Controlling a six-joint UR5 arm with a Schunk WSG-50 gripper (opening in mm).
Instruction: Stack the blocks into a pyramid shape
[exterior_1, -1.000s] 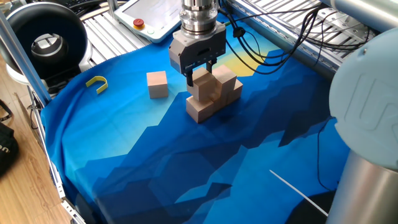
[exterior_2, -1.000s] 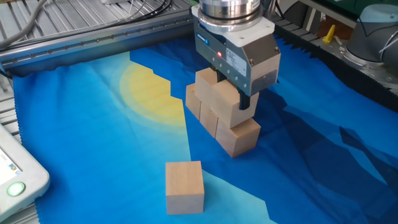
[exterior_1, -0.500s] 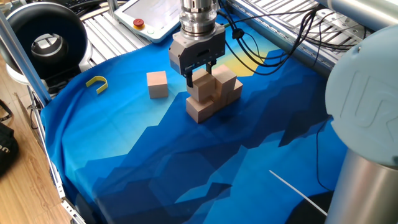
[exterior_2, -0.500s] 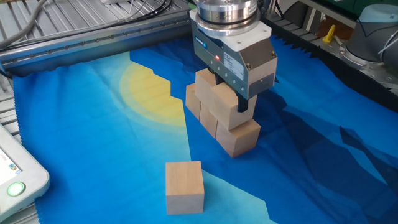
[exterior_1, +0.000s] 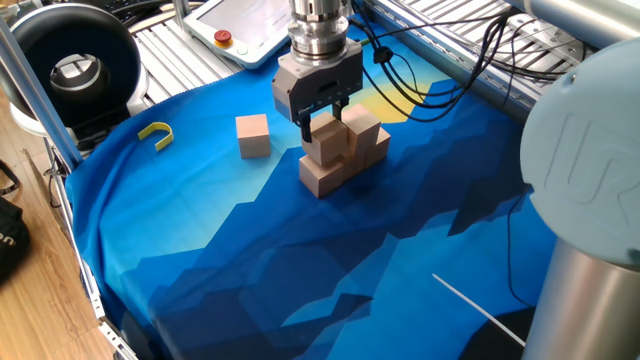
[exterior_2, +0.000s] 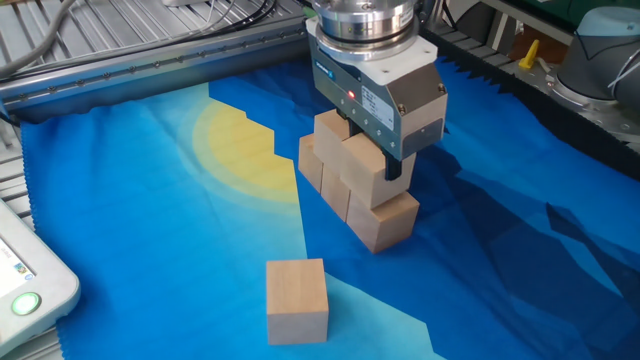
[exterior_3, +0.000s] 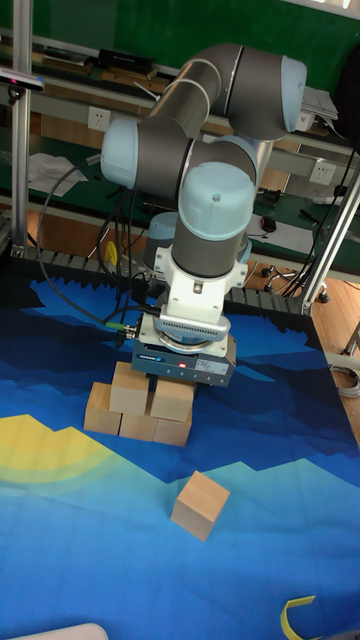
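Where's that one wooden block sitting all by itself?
The lone block sits on the blue cloth, apart from the stacked blocks under the gripper; in the other fixed view it lies nearer the camera.

The grey-and-pale-blue jointed robot arm (exterior_3: 215, 130) reaches down from its raised shoulder, wrist vertical, silver flange directly above the boxy grey two-finger hand (exterior_1: 320, 124). The hand points straight down, its dark fingers (exterior_2: 396, 165) spread slightly (a small red indicator glows on the housing), one finger on each side of what lies directly beneath it.
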